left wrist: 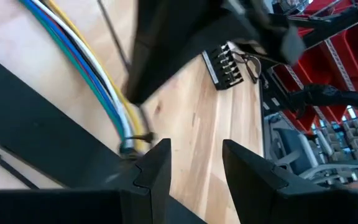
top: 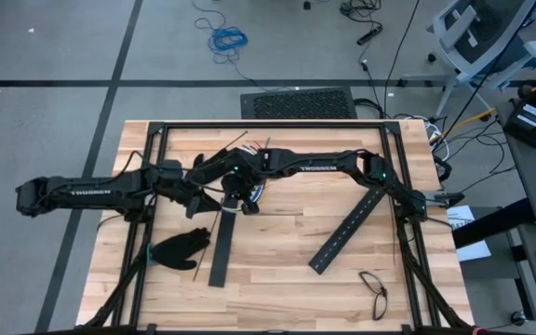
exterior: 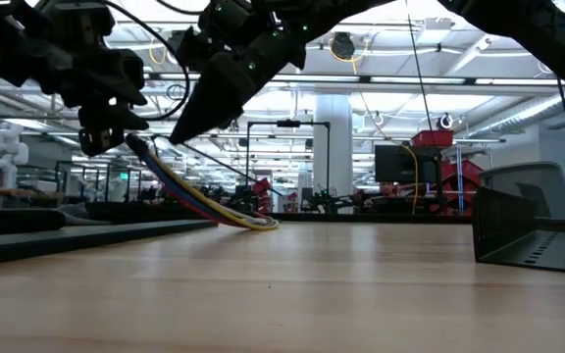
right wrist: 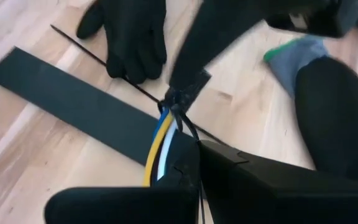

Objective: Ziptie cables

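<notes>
Two black bars, one slotted, one plain, lie on the table [top: 277,288], a black glove [top: 180,249] beside one. Cables [right wrist: 161,140] hang bundled above the near bar. Left gripper [right wrist: 188,87] is part open beside them; right gripper [right wrist: 188,168], fingers closed, pinches their ziptie.

Landmark: cables [top: 242,195], lifted above the bench [top: 277,279] near its middle, one end drooping to the surface in the low view. Left gripper [top: 214,182] just left of cables; right gripper [top: 240,177] meets them from the right. Ziptie [right wrist: 178,115] wraps around the cables. Glove [top: 180,247] on the bench, in front and left of cables. The plain bar [top: 221,244] lies directly in front of cables, beside the glove. Second bar [top: 347,231] well right of cables. Glasses [top: 374,290] far front-right.
</notes>
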Robot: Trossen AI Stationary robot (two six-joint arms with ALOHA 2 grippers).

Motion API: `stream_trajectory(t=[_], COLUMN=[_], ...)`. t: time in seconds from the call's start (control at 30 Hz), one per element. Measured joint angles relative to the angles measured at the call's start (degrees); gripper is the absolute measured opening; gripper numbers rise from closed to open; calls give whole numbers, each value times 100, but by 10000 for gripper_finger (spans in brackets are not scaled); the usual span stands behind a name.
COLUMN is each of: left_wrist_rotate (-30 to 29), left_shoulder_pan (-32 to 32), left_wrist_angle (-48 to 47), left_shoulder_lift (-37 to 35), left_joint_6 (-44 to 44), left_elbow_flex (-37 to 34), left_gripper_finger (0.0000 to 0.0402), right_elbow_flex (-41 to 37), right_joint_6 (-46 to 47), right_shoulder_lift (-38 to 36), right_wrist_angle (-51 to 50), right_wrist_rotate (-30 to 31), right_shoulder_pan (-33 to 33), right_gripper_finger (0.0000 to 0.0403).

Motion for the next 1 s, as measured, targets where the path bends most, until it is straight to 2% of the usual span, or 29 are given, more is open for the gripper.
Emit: stream_trajectory(t=[0.23,0.57,0.8,1.0], left_wrist_rotate=[-152,-437,-276,-69], left_shoulder_pan=[91,89,87,91], left_wrist_angle=[-277,-205,633,498], left_shoulder_lift=[0,2,7,4], left_joint_6=[165,399,-217,-351], left_elbow_flex=[0,2,-7,-3], left_gripper_finger=[141,141,141,141], right_elbow_flex=[0,0,2,4], right_joint_6=[136,318,479,507], right_shoulder_lift=[-171,-211,-240,-242], right_wrist_angle=[185,347,497,508], right_wrist_rotate=[0,8,178,192], right_shoulder_pan=[-12,7,33,-20], right_gripper_finger=[0,0,0,0])
